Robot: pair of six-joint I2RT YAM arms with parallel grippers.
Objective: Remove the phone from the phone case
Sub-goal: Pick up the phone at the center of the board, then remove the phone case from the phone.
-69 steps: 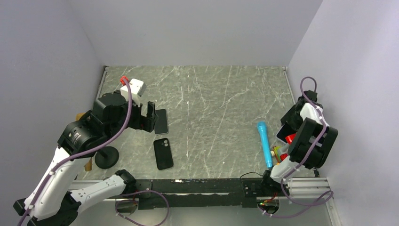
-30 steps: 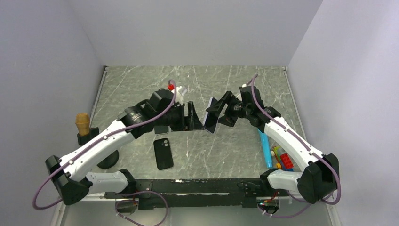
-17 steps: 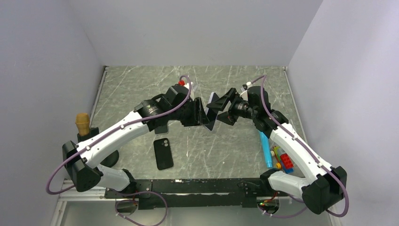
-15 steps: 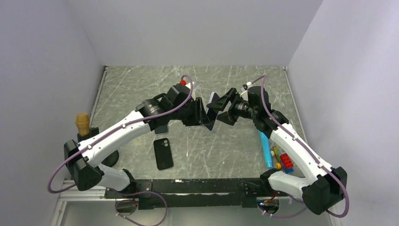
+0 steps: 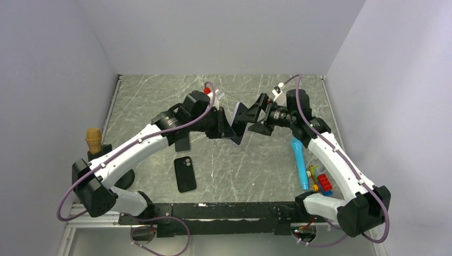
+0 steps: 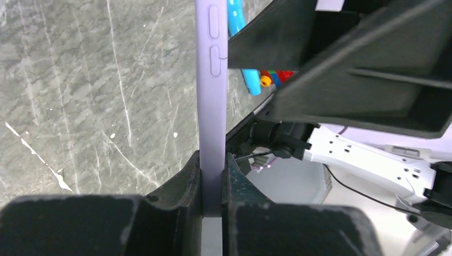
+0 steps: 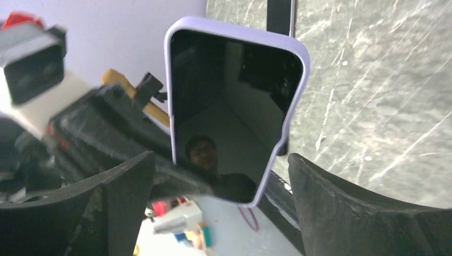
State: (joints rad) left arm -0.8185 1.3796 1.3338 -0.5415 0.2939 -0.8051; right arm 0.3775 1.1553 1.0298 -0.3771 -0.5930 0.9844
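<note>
The phone (image 7: 229, 96) sits in its lilac phone case (image 7: 234, 26), held upright above the middle of the table, dark screen toward the right wrist camera. My left gripper (image 6: 212, 178) is shut on the case's lower edge (image 6: 211, 106), both pads pressed flat against its sides. In the top view the left gripper (image 5: 230, 129) holds the cased phone (image 5: 239, 134). My right gripper (image 7: 219, 160) stands open just in front of the screen, its fingers (image 7: 362, 213) spread wide on either side and not touching it. In the top view the right gripper (image 5: 248, 118) faces the left one.
A black phone (image 5: 185, 174) lies face down on the table near the front. Another dark phone (image 5: 183, 143) lies partly under the left arm. A blue toy microphone and toy bricks (image 5: 322, 182) lie at the right; a brown microphone on a black stand (image 5: 94, 138) sits at the left edge.
The left gripper has closed on the cased phone, which the right gripper held a second ago. The right gripper has opened wide and drawn back a little.
</note>
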